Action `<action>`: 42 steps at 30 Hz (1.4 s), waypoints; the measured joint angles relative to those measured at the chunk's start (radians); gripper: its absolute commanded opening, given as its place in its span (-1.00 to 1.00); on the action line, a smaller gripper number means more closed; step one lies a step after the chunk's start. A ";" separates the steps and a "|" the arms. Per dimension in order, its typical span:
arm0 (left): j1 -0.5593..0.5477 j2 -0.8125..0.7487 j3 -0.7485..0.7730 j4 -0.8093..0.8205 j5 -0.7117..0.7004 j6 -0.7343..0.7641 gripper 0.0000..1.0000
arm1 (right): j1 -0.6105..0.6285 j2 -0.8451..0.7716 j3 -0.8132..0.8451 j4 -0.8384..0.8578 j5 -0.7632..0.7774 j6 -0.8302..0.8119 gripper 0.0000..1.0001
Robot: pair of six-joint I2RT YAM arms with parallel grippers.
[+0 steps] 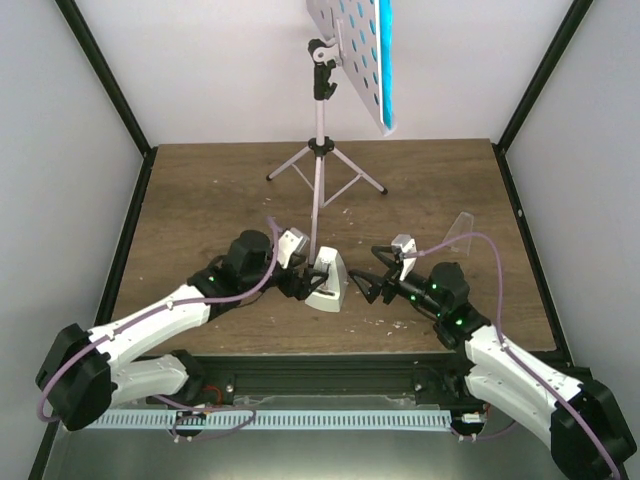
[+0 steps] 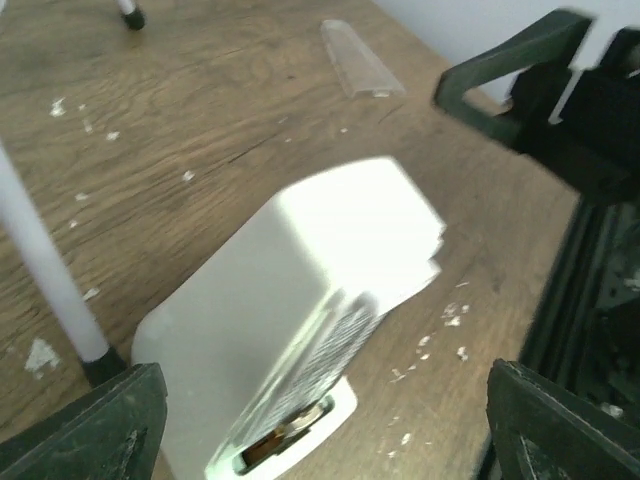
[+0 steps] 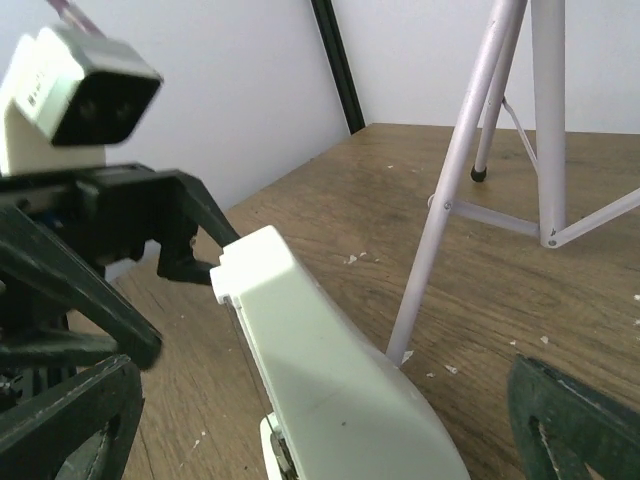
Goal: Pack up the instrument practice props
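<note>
Wooden table (image 1: pixel 200 200): music stand (image 1: pixel 319 170) upright at 12 o'clock, tripod legs splayed. Teal booklet (image 1: pixel 384 60) on its tilted desk, 1 o'clock from mast. White metronome (image 1: pixel 328 280) at table's 6 o'clock, beside stand's near leg. Left gripper (image 1: pixel 303 287) at metronome's 9 o'clock, jaws spread either side of it, not clamped. Right gripper (image 1: pixel 372 286) at its 3 o'clock, wide open, empty.

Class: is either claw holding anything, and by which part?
Nothing is held. The left claw and right claw both stand open beside the white metronome, neither clamped on it.
</note>
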 measured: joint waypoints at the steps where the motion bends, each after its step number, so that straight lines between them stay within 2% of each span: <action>1: -0.012 0.000 -0.025 0.026 -0.017 -0.002 0.88 | 0.000 -0.001 0.000 0.007 0.000 0.005 1.00; 6: -0.027 0.006 -0.105 0.127 -0.108 -0.015 0.93 | 0.000 -0.017 0.004 -0.019 0.028 0.014 1.00; 18: -0.064 0.086 -0.105 0.229 -0.192 0.010 0.92 | 0.000 -0.085 0.002 -0.032 0.121 0.035 1.00; 25: -0.071 0.085 -0.105 0.257 -0.215 0.013 0.78 | 0.000 -0.101 -0.016 -0.047 0.155 0.040 1.00; 35: -0.075 0.056 -0.113 0.268 -0.220 0.021 0.44 | 0.000 -0.132 -0.023 -0.056 0.188 0.040 1.00; 42: -0.076 0.040 -0.116 0.270 -0.217 0.026 0.37 | 0.000 -0.139 -0.036 -0.077 0.216 0.043 1.00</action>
